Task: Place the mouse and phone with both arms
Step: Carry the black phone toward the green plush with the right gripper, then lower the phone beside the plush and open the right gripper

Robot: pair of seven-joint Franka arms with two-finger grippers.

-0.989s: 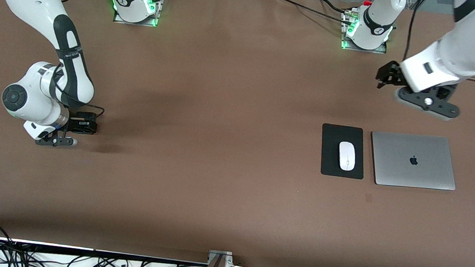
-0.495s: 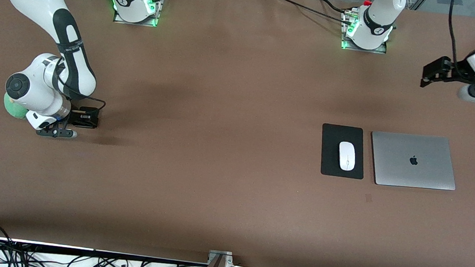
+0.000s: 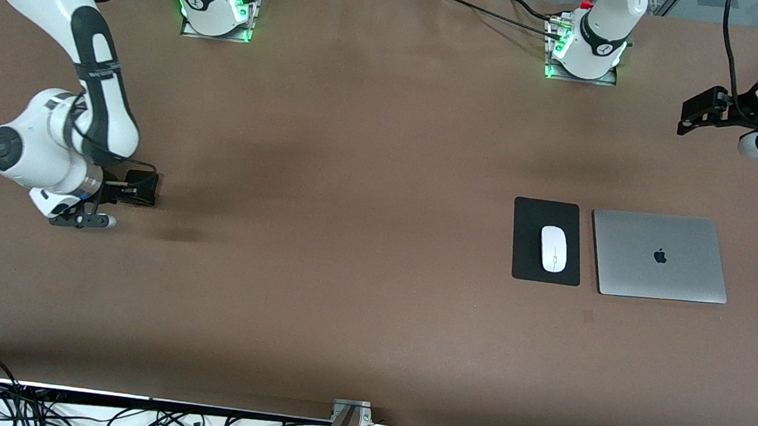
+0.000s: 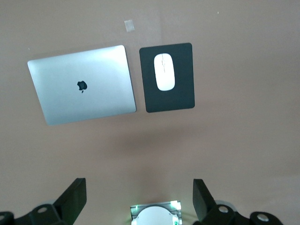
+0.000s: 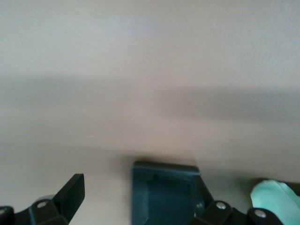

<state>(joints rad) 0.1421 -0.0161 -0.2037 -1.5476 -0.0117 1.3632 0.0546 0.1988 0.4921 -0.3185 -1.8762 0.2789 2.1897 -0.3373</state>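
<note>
We read the mouse (image 3: 553,248) as done: it's on the mat (image 3: 531,217) just beside the laptop (image 3: 660,256). Left gripper (image 4: 139,190) is open and empty near the laptop. Right gripper (image 5: 138,185) is open well apart from the laptop, with the phone (image 5: 164,197) between its fingers on the table. Only the retreat is left.

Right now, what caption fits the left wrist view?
Open left gripper high over the mouse on its black mat, beside a closed laptop.
</note>
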